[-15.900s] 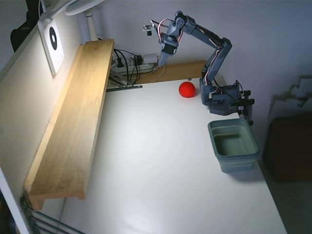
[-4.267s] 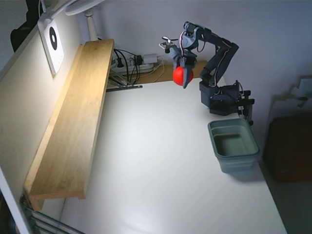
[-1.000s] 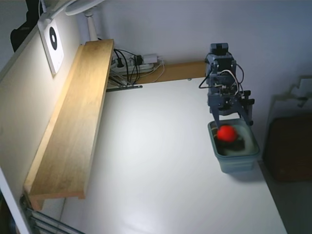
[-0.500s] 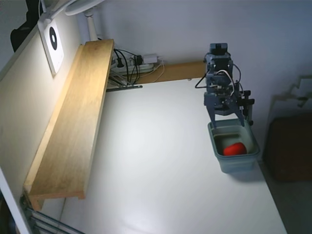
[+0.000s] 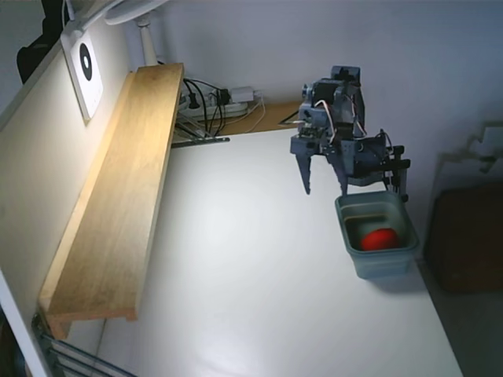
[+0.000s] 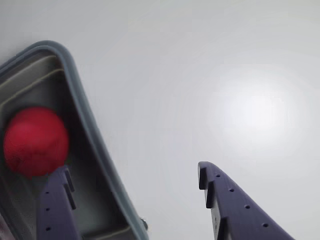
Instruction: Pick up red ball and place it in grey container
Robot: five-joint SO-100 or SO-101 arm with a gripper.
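Note:
The red ball (image 5: 378, 239) lies inside the grey container (image 5: 398, 262) at the right of the white table in the fixed view. In the wrist view the ball (image 6: 35, 141) rests on the tub's floor, inside the rim (image 6: 85, 120). My gripper (image 5: 325, 189) hangs open and empty above the table, just left of the tub's far corner. In the wrist view the gripper (image 6: 131, 172) has one finger over the tub and the other over bare table, straddling the rim.
A long wooden shelf (image 5: 126, 188) runs along the left wall. Cables and a power strip (image 5: 216, 102) lie at the back. A lamp base (image 5: 145, 35) stands behind the shelf. The table edge is right of the tub.

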